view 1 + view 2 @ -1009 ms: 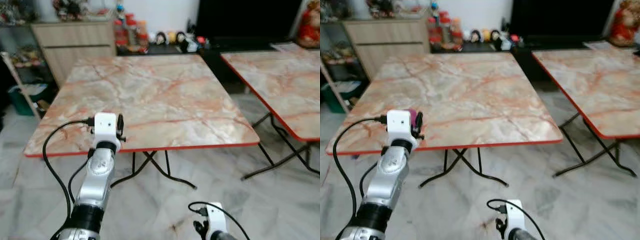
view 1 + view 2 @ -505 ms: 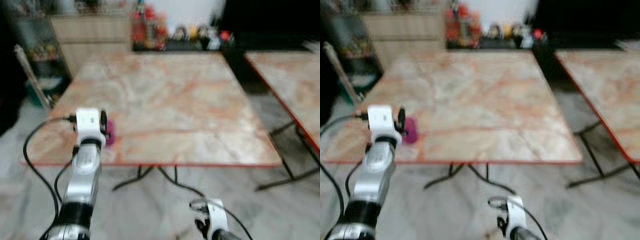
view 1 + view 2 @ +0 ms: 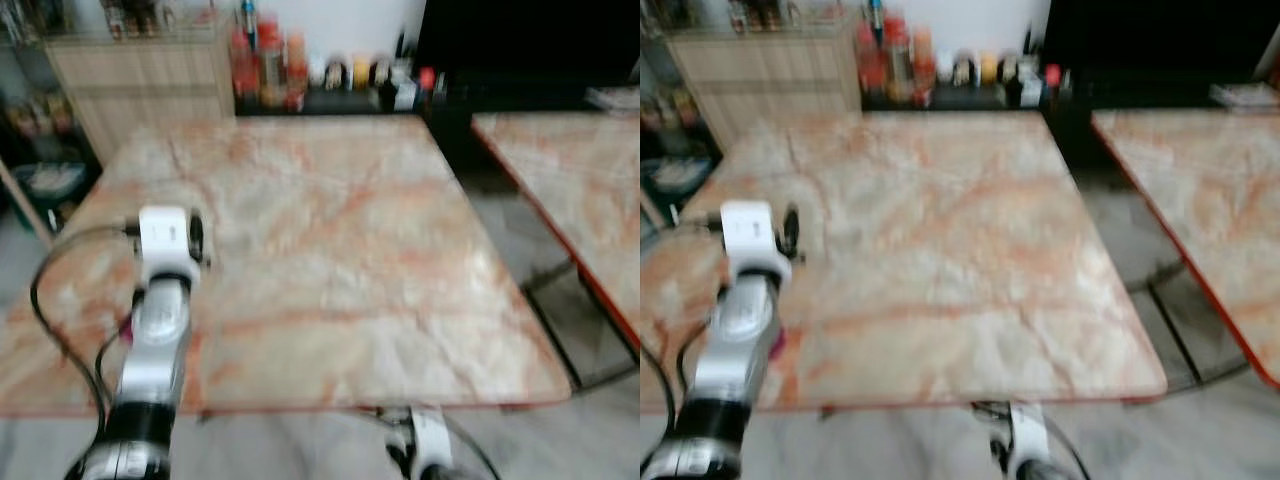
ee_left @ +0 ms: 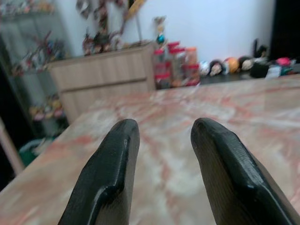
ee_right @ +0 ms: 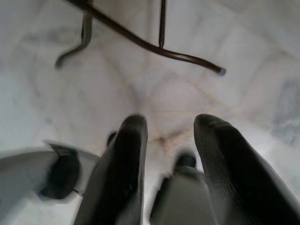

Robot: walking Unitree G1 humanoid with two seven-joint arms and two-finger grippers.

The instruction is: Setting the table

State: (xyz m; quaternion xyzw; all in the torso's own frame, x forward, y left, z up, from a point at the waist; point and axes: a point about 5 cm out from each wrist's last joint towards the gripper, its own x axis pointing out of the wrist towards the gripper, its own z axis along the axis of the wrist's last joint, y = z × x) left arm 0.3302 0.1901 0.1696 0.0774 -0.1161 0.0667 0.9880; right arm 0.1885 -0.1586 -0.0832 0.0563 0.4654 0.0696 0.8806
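A marble-patterned folding table with a red edge stands before me. My left arm reaches over its near left part, the white wrist camera hiding the fingers in the eye views. In the left wrist view my left gripper is open with nothing between its fingers, looking across the tabletop. A small pink thing peeks out beside the left forearm near the table's front edge; its shape is blurred. My right gripper hangs low, open, over the floor.
A second marble table stands to the right across a narrow gap. Behind are a wooden cabinet, jars and small figures and a dark screen. The table's black legs cross the tiled floor.
The camera has come closer, so the table fills more of the view. The pink thing, earlier beside the left wrist, now lies back along the forearm.
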